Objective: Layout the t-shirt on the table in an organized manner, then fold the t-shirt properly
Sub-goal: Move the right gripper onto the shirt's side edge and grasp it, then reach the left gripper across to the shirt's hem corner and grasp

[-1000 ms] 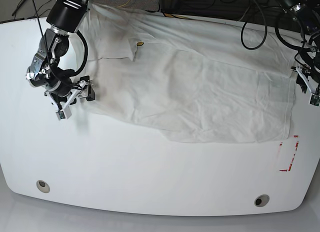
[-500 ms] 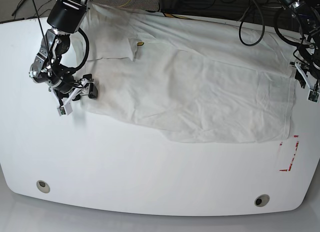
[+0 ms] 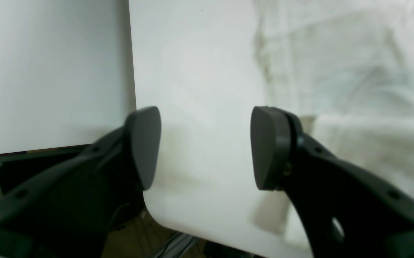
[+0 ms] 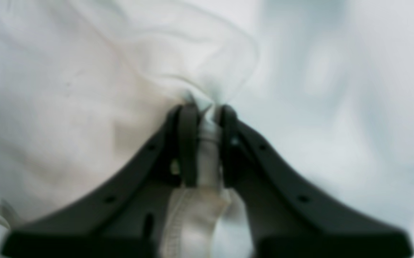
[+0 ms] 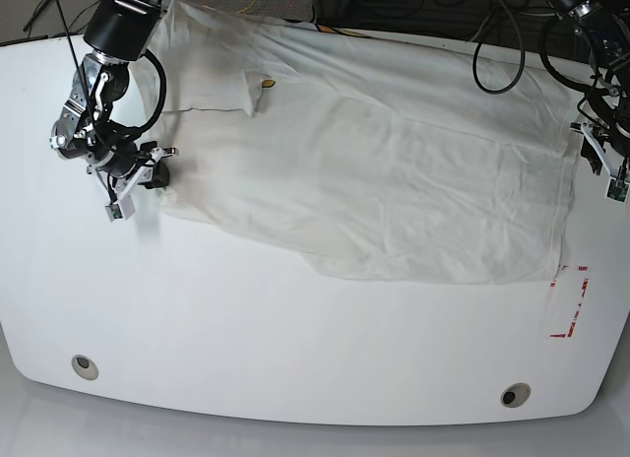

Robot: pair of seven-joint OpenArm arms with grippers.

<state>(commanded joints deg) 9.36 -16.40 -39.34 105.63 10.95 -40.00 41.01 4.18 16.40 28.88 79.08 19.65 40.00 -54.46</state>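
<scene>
In the left wrist view, the left gripper (image 3: 205, 147) was released, its two dark fingertips (image 3: 269, 147) spread wide with only bare table (image 3: 200, 71) between them. The off-white t-shirt (image 3: 354, 89) lay just beside the one fingertip, its hem running along the table near the table's edge.

In the right wrist view, the right gripper (image 4: 205, 143) was clenched on a pinch of t-shirt (image 4: 67, 107) fabric, a stitched hem hanging down between its fingers. The picture was blurred.

In the base view, the t-shirt (image 5: 394, 171) lay spread and wrinkled across the far half of the table (image 5: 295, 339). The right gripper (image 5: 138, 176) held its edge at the view's left; the left gripper (image 5: 605, 166) sat at the cloth's opposite edge. A red tape mark (image 5: 569, 299) lay just past the shirt's near corner.
</scene>
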